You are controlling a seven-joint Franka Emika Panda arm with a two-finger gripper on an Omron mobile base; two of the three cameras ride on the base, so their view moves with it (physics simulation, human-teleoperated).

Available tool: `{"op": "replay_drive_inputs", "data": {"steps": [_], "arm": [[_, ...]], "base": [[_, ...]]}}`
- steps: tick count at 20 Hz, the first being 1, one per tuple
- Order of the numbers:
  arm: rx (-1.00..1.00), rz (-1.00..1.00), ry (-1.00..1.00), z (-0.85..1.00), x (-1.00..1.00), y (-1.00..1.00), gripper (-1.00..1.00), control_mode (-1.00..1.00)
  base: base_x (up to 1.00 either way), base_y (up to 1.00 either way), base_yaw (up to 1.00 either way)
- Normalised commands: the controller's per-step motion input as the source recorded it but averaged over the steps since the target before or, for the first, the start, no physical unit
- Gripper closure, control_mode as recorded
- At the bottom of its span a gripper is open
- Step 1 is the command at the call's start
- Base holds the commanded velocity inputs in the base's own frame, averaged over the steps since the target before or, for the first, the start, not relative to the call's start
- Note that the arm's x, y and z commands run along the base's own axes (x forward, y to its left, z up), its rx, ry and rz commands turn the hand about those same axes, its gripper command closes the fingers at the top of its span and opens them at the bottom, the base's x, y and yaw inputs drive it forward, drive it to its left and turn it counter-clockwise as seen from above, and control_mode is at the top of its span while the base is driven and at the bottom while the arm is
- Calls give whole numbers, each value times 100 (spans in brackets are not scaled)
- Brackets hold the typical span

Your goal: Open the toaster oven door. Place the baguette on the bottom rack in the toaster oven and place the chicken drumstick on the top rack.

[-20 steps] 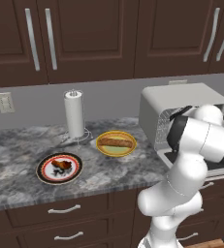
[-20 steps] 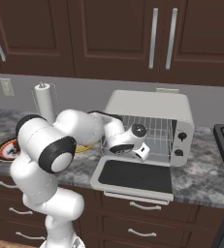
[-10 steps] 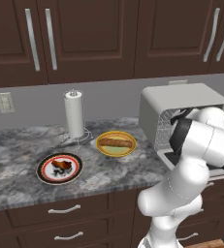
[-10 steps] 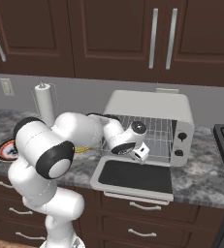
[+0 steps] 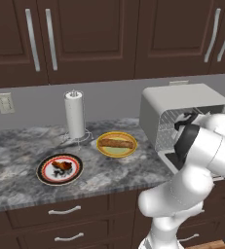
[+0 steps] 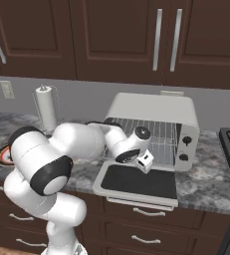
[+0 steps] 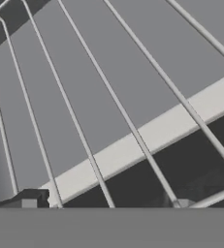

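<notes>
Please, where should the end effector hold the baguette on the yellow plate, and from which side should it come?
Grip the baguette around its middle, coming from straight above. It lies flat and lengthwise on the yellow plate, slim enough across for the open end effector, so closing across its narrow width looks most balanced.

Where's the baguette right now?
The baguette lies on the yellow plate on the counter in the left base view, left of the toaster oven and right of the paper towel roll.
</notes>
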Motion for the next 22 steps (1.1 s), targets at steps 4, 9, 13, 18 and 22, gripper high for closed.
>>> {"op": "replay_drive_inputs", "data": {"steps": [4, 9, 13, 18, 22], "arm": [[-9, 7, 8, -52, -61, -3, 100, -100], [-7, 7, 6, -53, -71, -6, 100, -100], [-6, 7, 7, -52, -70, -7, 100, -100], [-6, 7, 10, -46, -63, -3, 100, -100], [-4, 7, 5, -43, -72, -4, 100, -100]], "base": [[0, 0, 0], [0, 0, 0], [0, 0, 0], [0, 0, 0], [0, 0, 0]]}}
